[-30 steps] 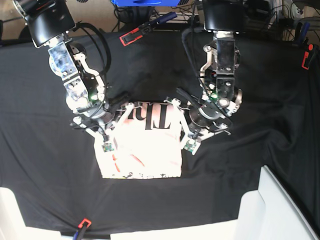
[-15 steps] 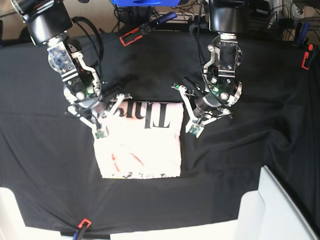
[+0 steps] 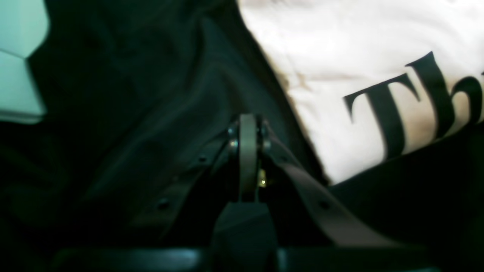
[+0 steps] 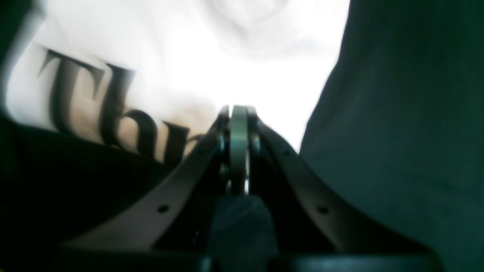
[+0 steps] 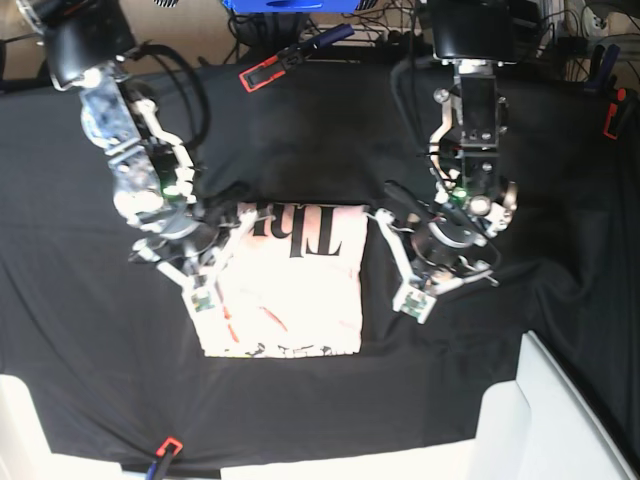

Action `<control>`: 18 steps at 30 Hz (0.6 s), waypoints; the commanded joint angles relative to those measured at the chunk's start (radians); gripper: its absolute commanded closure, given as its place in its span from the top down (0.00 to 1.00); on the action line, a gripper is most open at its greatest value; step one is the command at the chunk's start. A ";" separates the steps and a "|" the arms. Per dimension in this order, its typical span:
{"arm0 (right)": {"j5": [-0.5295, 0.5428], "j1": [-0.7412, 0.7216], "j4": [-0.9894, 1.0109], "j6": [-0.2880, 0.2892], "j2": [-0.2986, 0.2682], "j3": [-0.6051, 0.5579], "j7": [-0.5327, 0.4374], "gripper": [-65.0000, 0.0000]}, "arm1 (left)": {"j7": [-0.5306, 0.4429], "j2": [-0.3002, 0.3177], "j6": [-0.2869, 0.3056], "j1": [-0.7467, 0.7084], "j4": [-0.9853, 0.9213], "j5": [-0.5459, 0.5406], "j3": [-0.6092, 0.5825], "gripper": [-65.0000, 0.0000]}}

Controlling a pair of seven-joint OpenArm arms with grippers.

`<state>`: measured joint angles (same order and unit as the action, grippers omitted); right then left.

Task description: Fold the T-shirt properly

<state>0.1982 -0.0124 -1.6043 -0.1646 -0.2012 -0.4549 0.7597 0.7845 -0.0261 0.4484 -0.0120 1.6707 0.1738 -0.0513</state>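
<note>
The T-shirt (image 5: pixel 285 285) lies folded into a flat pale rectangle on the black table cloth (image 5: pixel 480 150). Its black lettering runs along the far edge (image 5: pixel 300 230). My left gripper (image 5: pixel 385 205) is shut and holds nothing. In the left wrist view the left gripper (image 3: pixel 247 124) hangs over black cloth just beside the T-shirt (image 3: pixel 351 75), off its lettered corner. My right gripper (image 5: pixel 238 212), also shut on nothing, is at the shirt's other far corner. Seen from the right wrist, the right gripper (image 4: pixel 238 113) is above the T-shirt (image 4: pixel 242 49) near its side edge.
Red clamps (image 5: pixel 262 75) (image 5: pixel 612 118) (image 5: pixel 165 447) pin the cloth at its edges. White panels stand at the front right (image 5: pixel 560 420) and front left (image 5: pixel 20 430). The white panel (image 3: pixel 19 56) also shows in the left wrist view. Cloth wrinkles lie right of the shirt.
Both grippers are still near the shirt's far corners, where they were a second ago. The left arm has shifted outward and toward the front. The shirt's far edge now lies flat.
</note>
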 commanded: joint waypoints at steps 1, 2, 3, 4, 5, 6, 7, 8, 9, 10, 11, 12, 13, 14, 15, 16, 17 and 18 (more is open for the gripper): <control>-0.012 -0.008 -0.027 -0.005 -0.019 0.006 -0.012 0.00 | -0.020 0.004 -0.006 0.010 0.029 -0.004 0.028 0.00; -0.012 -0.008 -0.035 -0.005 -0.034 0.006 -0.013 0.00 | -0.020 0.004 -0.006 0.005 0.030 -0.004 0.055 0.00; -0.012 -0.011 -0.037 -0.005 -0.056 0.006 -0.016 0.00 | -0.021 0.004 -0.006 0.005 0.029 -0.004 0.090 0.00; -0.012 -0.013 -0.034 -0.005 -0.077 0.006 -0.030 0.00 | -0.021 0.004 -0.006 0.010 0.026 -0.004 0.124 0.00; -0.012 -0.013 -0.034 -0.005 -0.105 0.006 -0.061 0.00 | -0.023 0.007 0.000 0.011 0.019 -0.004 0.152 0.00; -0.013 -0.007 -0.034 -0.003 -0.145 0.006 -0.107 0.00 | -0.037 0.024 0.022 0.011 0.013 -0.004 0.170 0.00; -0.013 0.002 -0.034 -0.003 -0.183 -0.003 -0.157 0.00 | -0.067 0.044 0.049 0.005 0.012 -0.004 0.175 0.00; -0.013 0.029 -0.035 -0.002 -0.225 -0.003 -0.217 0.00 | -0.119 0.064 0.083 -0.006 0.004 -0.004 0.173 0.00; -0.013 0.058 -0.037 -0.002 -0.258 -0.005 -0.285 0.00 | -0.178 0.087 0.108 -0.036 -0.010 -0.003 0.178 0.00; -0.013 0.090 -0.038 -0.002 -0.295 -0.005 -0.368 0.00 | -0.244 0.110 0.117 -0.069 -0.020 -0.003 0.179 0.00; -0.013 0.122 -0.038 -0.002 -0.324 -0.005 -0.437 0.00 | -0.305 0.131 0.117 -0.095 -0.036 -0.003 0.176 0.00; -0.013 0.160 -0.035 -0.002 -0.357 -0.005 -0.526 0.00 | -0.379 0.156 0.117 -0.131 -0.053 -0.003 0.176 0.00; -0.013 0.200 -0.034 -0.002 -0.381 0.000 -0.610 0.00 | -0.454 0.174 0.117 -0.165 -0.073 -0.003 0.179 0.00; -0.013 0.236 -0.034 -0.002 -0.396 0.005 -0.681 0.00 | -0.523 0.186 0.117 -0.193 -0.093 -0.003 0.184 0.00; -0.015 0.271 -0.034 -0.002 -0.409 0.008 -0.751 0.00 | -0.598 0.199 0.117 -0.219 -0.116 -0.004 0.187 0.00; -0.015 0.303 -0.034 -0.002 -0.418 0.012 -0.816 0.00 | -0.666 0.206 0.114 -0.245 -0.134 -0.006 0.189 0.00; -0.015 0.331 -0.034 -0.002 -0.421 0.023 -0.866 0.00 | -0.727 0.206 0.112 -0.274 -0.143 -0.006 0.190 0.00; -0.016 0.358 -0.032 -0.002 -0.422 0.031 -0.903 0.00 | -0.778 0.203 0.102 -0.300 -0.145 -0.006 0.196 0.00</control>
<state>0.1844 0.3496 -1.6211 -0.1566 -0.6014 -0.4362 -0.1253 0.0296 0.1768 0.5488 -0.3191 1.5063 0.1875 0.1440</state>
